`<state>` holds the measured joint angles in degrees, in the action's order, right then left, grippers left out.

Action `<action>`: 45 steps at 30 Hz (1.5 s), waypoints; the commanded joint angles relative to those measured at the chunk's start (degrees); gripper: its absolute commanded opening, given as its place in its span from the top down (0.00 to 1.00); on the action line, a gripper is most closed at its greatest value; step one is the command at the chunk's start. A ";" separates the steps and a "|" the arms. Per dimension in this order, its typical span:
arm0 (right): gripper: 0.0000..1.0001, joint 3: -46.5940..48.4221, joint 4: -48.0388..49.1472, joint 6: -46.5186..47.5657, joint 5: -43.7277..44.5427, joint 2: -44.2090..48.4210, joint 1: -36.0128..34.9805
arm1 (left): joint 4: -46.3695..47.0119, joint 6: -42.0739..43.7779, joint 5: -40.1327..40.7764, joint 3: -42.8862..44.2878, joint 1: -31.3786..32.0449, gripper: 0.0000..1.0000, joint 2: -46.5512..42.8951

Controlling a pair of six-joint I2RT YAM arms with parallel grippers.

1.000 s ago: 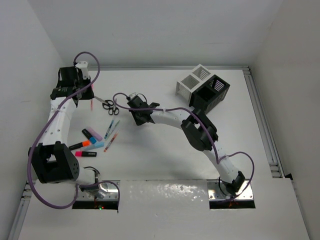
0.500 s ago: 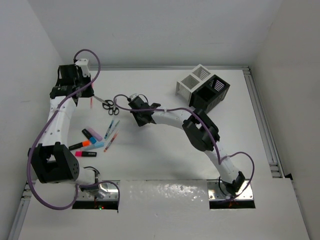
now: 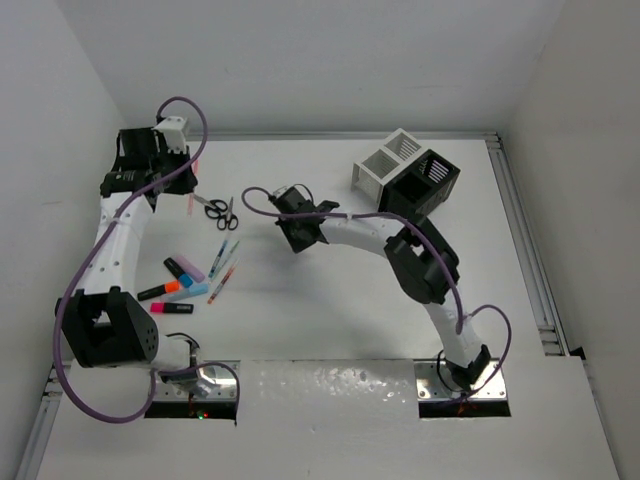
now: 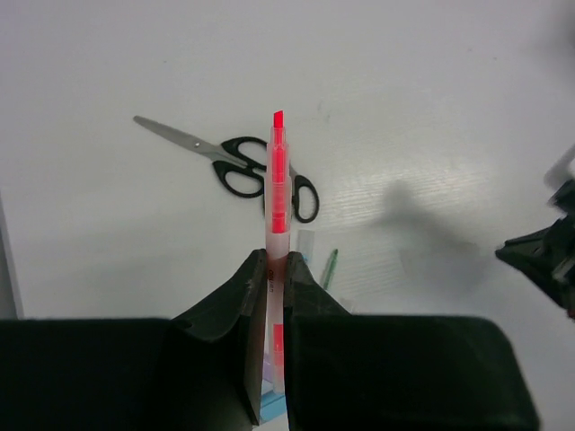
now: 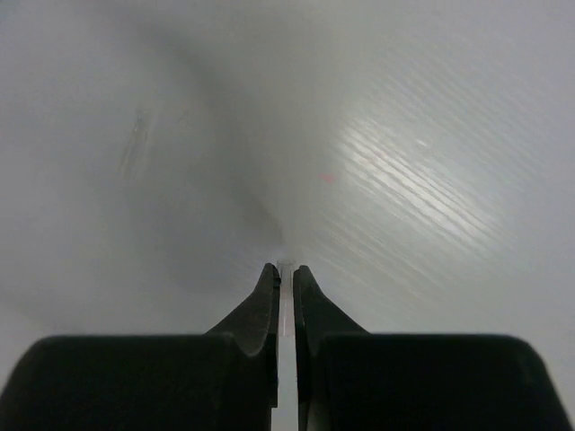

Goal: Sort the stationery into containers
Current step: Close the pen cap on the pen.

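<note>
My left gripper is shut on a slim pink highlighter pen with a clear barrel, held above the table; it also shows in the top view at the far left. Black-handled scissors lie below it on the table. My right gripper is shut on a thin clear piece, and sits mid-table in the top view. Thin pens and chunky highlighters lie at the left. The joined white and black containers stand at the back right.
An orange highlighter, a blue one and a pink one lie near the left arm. White walls close in the table at left, back and right. A metal rail runs along the right edge.
My right gripper has moved to the right, away from the left gripper and the scissors. My left gripper with the pink pen has shifted slightly.
</note>
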<state>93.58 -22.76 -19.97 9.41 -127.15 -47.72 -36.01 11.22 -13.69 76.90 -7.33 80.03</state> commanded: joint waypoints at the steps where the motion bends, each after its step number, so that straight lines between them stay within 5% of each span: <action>1: 1.00 -2.34 4.65 -2.34 -3.95 11.29 3.50 | 0.33 3.01 -4.76 2.81 2.49 1.00 -2.51; 7: 1.00 -7.53 13.44 -7.01 -8.97 24.73 9.48 | -5.81 8.46 -13.88 4.92 5.40 1.00 -2.77; 13: 1.00 -10.35 24.50 -8.59 -8.97 35.11 11.60 | -13.65 16.99 -33.92 1.50 6.72 1.00 -8.48; 16: 1.00 -11.40 30.73 -9.82 -9.06 38.11 10.99 | -3.49 6.59 -38.33 -5.08 9.96 1.00 -15.75; 20: 1.00 -15.52 37.96 -14.30 -9.06 41.98 10.55 | 17.40 -5.67 -34.75 -15.17 14.70 1.00 -22.54; 23: 1.00 -17.55 41.48 -15.10 -8.71 44.44 9.85 | 24.66 -9.90 -30.09 -18.62 18.13 1.00 -25.88; 31: 1.00 -21.33 46.32 -15.46 -6.25 47.43 5.10 | 29.59 -17.37 -22.79 -17.58 25.43 1.00 -22.11; 45: 1.00 -24.58 48.60 -14.05 -1.59 48.93 1.76 | 32.32 -23.35 -19.62 -18.72 28.16 1.00 -22.28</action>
<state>69.65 21.63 -34.63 5.76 -80.66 -45.63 -7.20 -9.19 -34.02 57.32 19.99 59.24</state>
